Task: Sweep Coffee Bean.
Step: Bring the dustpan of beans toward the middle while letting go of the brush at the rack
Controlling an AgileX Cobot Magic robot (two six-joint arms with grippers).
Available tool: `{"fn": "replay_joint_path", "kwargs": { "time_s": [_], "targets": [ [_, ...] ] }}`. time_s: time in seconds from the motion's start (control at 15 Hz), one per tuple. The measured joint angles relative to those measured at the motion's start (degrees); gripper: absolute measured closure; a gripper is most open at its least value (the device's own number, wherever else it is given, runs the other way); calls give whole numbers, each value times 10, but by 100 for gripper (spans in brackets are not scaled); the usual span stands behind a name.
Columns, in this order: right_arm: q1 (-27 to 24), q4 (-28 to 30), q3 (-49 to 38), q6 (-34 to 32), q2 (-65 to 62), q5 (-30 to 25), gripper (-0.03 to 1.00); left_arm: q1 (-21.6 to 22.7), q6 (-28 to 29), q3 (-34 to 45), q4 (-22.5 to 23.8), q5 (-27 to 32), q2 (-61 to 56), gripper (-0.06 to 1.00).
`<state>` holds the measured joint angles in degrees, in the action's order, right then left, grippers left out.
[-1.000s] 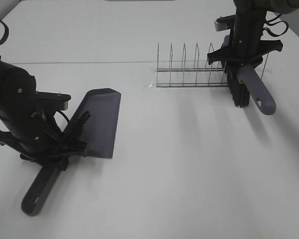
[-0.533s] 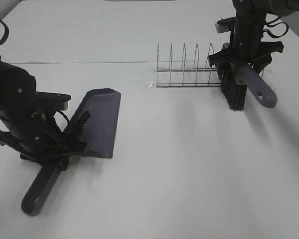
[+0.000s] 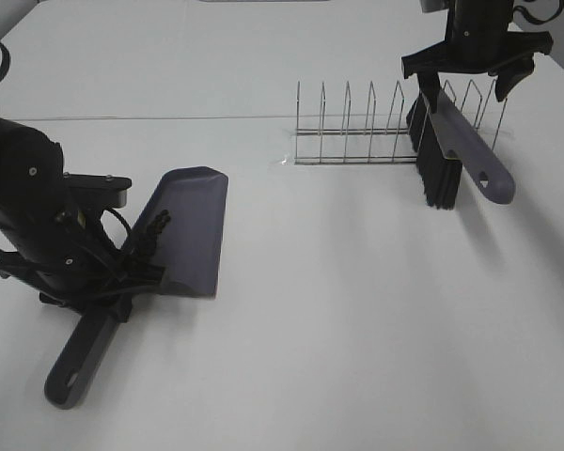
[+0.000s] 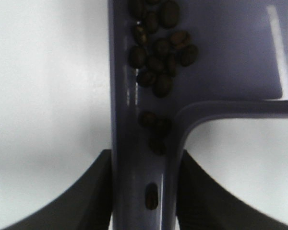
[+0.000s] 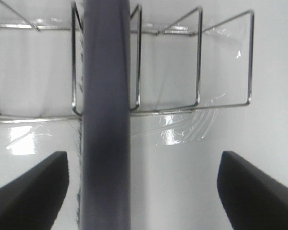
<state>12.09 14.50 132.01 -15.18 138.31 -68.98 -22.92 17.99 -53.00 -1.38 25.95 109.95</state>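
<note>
Currently, the coffee bean point(image 4: 159, 57) cluster is lying inside the dustpan point(image 3: 190, 225), near its handle channel, so the sweep looks essentially complete; your left gripper point(image 3: 94, 282) is clamping the dustpan handle; your right gripper point(image 3: 470, 66) is standing released, jaws wide, having risen from the brush point(image 3: 456, 155), which is now resting against the wire rack point(image 3: 357, 141); the rack is crowding that withdrawal path.

text: none readable | labels: none | brands: none | numbers: none
</note>
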Motion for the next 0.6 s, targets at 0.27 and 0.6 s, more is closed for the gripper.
{"fn": "replay_joint_path", "kwargs": {
  "time_s": [0.27, 0.6],
  "targets": [
    [0, -20, 14, 0, -9, -7, 17, -18, -1, -22, -35, -20, -3, 58],
    [0, -23, 14, 0, -9, -8, 17, -38, -1, -103, -56, 38, 42, 58]
  ]
}}
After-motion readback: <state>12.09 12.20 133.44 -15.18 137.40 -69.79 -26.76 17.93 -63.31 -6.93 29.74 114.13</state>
